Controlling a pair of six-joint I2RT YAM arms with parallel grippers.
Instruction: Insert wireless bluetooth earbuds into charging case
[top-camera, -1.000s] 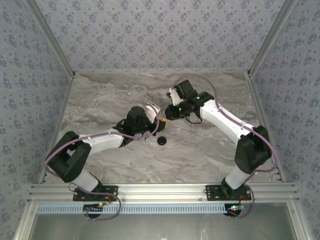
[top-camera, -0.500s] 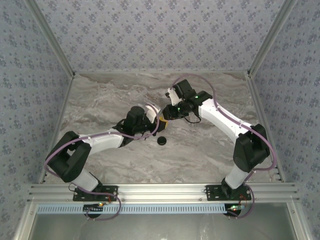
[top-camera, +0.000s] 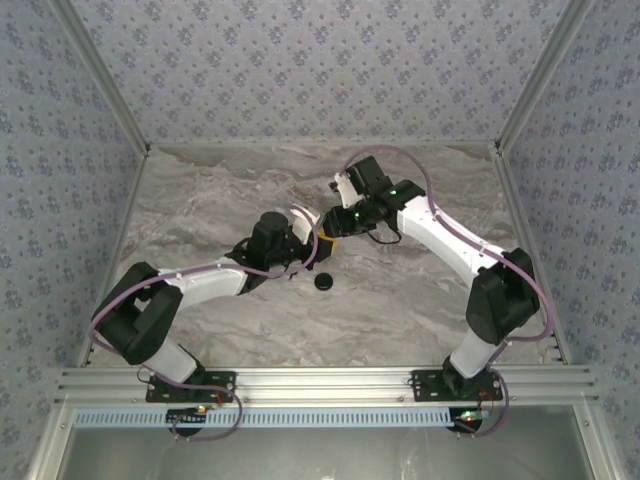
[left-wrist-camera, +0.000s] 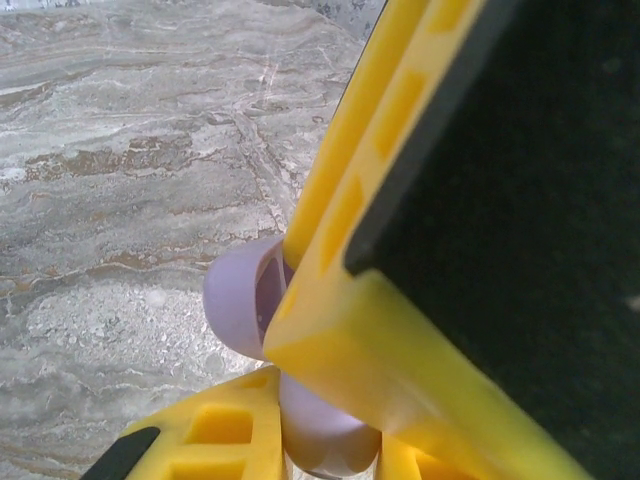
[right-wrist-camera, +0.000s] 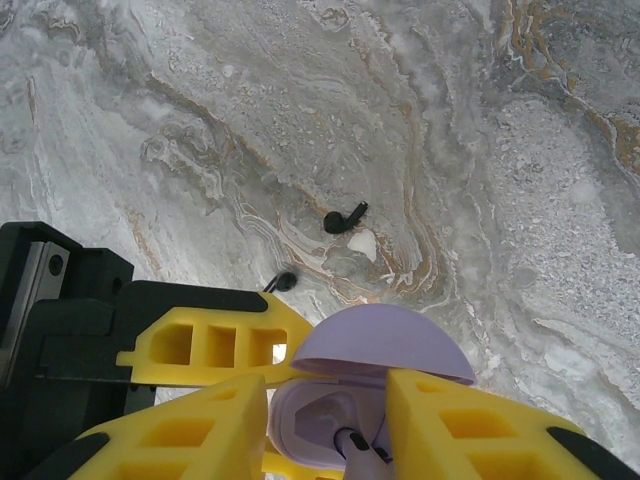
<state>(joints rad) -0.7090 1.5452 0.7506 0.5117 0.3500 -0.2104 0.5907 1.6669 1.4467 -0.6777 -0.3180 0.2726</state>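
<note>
Right wrist: two black earbuds (right-wrist-camera: 345, 218)

Bright even light; near fgnd blurry

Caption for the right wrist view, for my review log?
Right arm's yellow fingers flank an open lilac case; two black earbuds lie on the marble beyond.

Charging case (top-camera: 324, 283): on the table (top-camera: 200, 200), midway between left and right edges, slightly toward the near edge.
Hinged shell (right-wrist-camera: 385, 345): over the middle of the surface, behind the charging case, between the fingers of the left gripper (top-camera: 316, 236).
Earbuds: on the surface near the shell, one earbud (right-wrist-camera: 345, 218) apart from the other earbud (right-wrist-camera: 283, 281).
Small chip (right-wrist-camera: 362, 243): just beside the first earbud.
</note>
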